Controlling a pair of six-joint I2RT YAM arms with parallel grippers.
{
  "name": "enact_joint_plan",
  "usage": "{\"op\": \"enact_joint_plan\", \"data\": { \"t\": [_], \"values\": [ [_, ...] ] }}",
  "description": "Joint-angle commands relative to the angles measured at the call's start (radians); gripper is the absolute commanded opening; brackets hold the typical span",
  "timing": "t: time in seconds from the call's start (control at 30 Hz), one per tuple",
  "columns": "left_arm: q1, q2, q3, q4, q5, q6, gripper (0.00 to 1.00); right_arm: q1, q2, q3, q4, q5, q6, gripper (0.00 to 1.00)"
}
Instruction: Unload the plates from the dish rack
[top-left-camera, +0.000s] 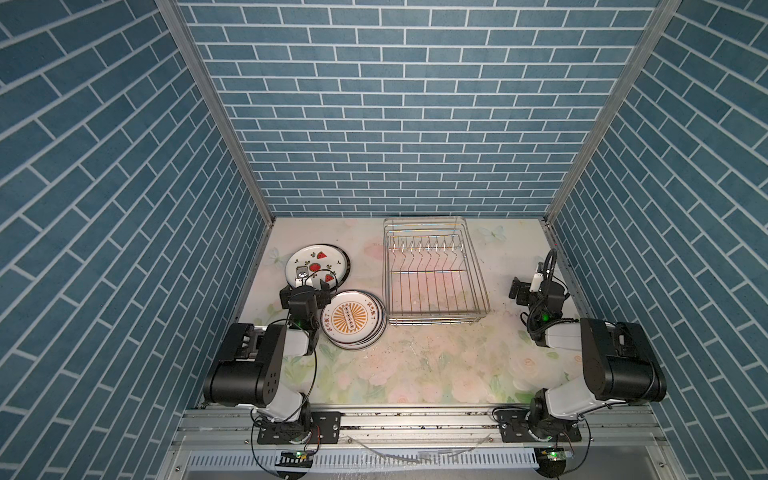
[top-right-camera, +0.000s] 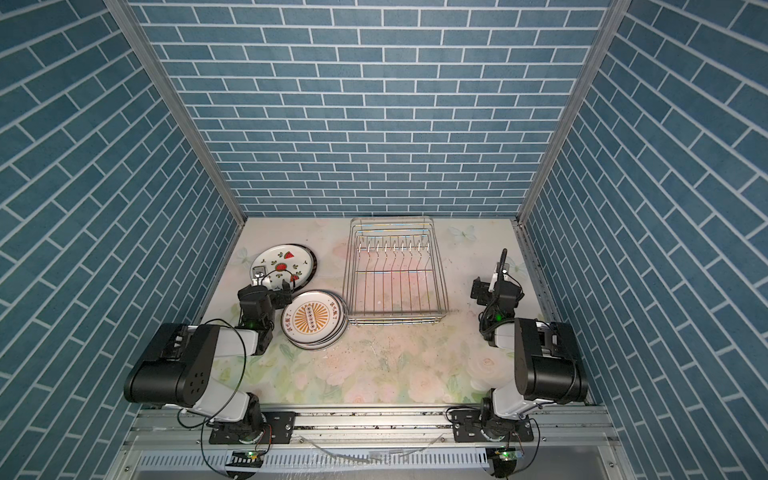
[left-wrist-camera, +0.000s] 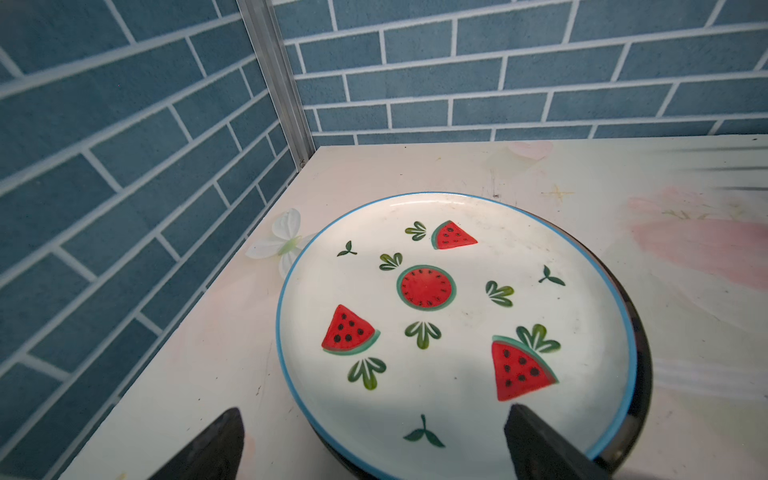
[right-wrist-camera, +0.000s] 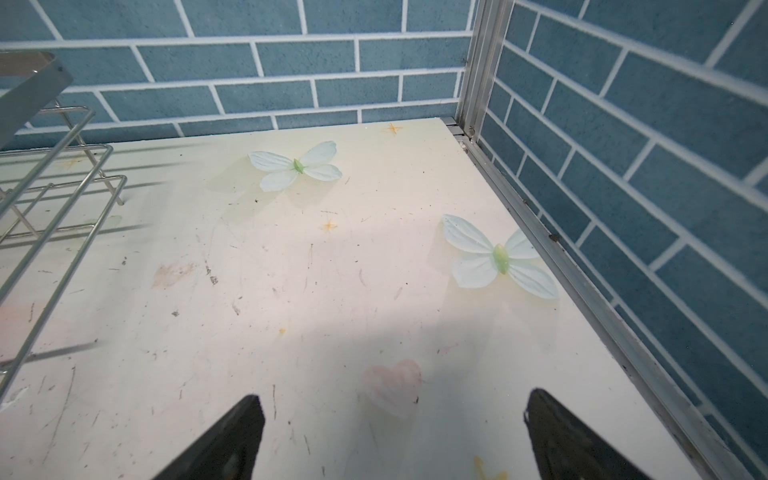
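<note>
Both top views: watermelon plate (top-left-camera: 318, 266) and sunburst-plate stack (top-left-camera: 353, 322) lie left of the dish rack (top-left-camera: 432, 270). Left wrist: left gripper (left-wrist-camera: 374, 415) gapes empty over the watermelon plate, apparently atop a dark-rimmed plate (left-wrist-camera: 642, 374). Right wrist: right gripper (right-wrist-camera: 392, 399) is spread wide, empty, beside the dish rack.

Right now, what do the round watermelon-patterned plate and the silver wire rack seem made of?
The round watermelon-patterned plate looks like glazed ceramic: glossy white face, painted fruit, blue rim. The silver wire rack is probably plated or stainless steel: thin, shiny rods.
</note>
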Motion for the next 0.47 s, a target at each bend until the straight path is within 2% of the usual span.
{"op": "enact_joint_plan", "data": {
  "t": [0.0, 0.07, 0.43],
  "values": [
    [-0.007, 0.008, 0.014, 0.019, -0.003, 0.016, 1.00, 0.007, 0.010, -0.019, 0.034, -0.021, 0.010, 0.99],
    [-0.008, 0.005, 0.016, 0.006, -0.003, 0.013, 1.00, 0.007, 0.010, -0.006, 0.009, -0.071, -0.009, 0.99],
    [-0.008, 0.006, 0.017, 0.009, -0.002, 0.013, 1.00, 0.006, 0.012, -0.007, 0.014, -0.085, -0.013, 0.99]
  ]
}}
